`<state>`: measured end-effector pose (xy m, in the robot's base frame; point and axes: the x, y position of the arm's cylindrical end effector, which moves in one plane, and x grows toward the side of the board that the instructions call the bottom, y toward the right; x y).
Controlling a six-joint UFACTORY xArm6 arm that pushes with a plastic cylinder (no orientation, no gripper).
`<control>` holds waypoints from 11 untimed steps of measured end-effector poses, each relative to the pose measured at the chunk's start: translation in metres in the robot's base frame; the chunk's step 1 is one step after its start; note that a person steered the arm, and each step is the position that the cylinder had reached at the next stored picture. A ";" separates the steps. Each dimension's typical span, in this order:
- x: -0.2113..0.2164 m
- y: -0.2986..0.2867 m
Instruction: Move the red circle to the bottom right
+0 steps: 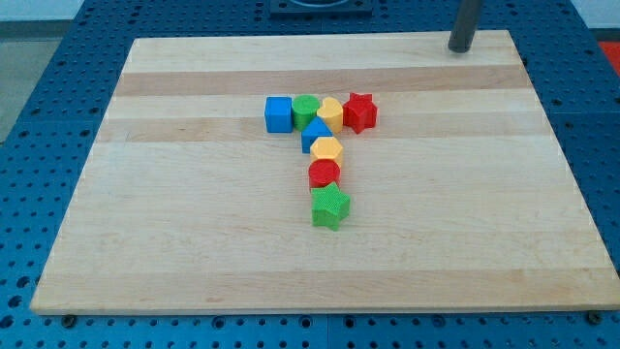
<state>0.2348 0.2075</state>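
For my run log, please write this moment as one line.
tip: view's top right, far from blocks | red circle: mid-board, between yellow block and green star | task: not started

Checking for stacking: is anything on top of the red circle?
Nothing sits on the red circle; its top is bare. A yellow block touches its far side, a green star its near side. Underneath is hidden.
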 end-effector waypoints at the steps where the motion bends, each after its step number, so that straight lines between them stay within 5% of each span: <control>1: 0.001 -0.003; 5: -0.044 -0.066; 7: -0.037 -0.229; 8: -0.019 -0.339; 9: 0.064 -0.401; 11: 0.174 -0.368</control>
<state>0.4092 -0.1610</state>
